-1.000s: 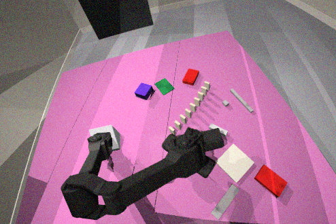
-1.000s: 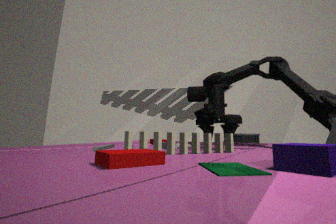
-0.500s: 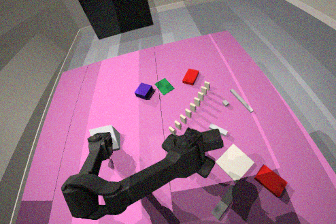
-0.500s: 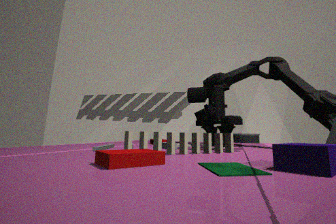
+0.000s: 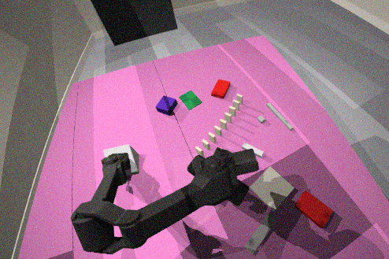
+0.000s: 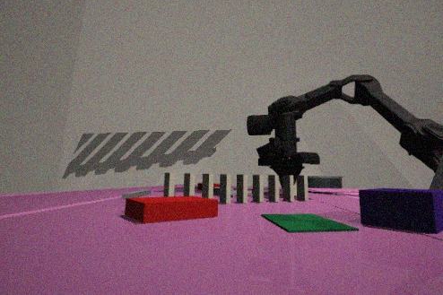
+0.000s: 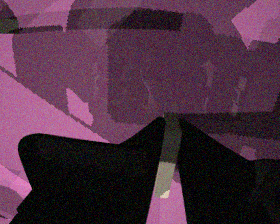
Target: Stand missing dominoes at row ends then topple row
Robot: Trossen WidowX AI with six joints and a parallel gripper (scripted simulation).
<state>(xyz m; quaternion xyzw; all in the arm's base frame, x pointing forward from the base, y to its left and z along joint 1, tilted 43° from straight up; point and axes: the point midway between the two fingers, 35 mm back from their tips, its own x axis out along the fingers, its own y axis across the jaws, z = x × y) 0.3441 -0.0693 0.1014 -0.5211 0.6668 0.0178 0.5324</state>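
Observation:
A row of several cream dominoes (image 5: pixel 223 123) (image 6: pixel 242 187) stands on the pink mat (image 5: pixel 118 105) (image 6: pixel 90 249), running from near the red block down to its near end (image 5: pixel 199 150). My gripper (image 6: pixel 289 173) (image 7: pixel 169 125) is low over the mat, just right of the row's near end. In the top view the wrist (image 5: pixel 220 177) hides the fingers. In the wrist view the fingers are shut on a thin cream domino (image 7: pixel 165 175). I cannot tell whether it touches the mat.
A red block (image 5: pixel 220 88) (image 6: pixel 170 208), a green flat tile (image 5: pixel 190 99) (image 6: pixel 309 222) and a purple block (image 5: pixel 166 105) (image 6: pixel 399 209) lie beyond the row. A grey bar (image 5: pixel 279 116), a small grey cube (image 5: pixel 261 119), a white slab (image 5: pixel 253 149), a white plate (image 5: pixel 272 185), another red block (image 5: pixel 313 209) and a white cube (image 5: pixel 122 153) lie around.

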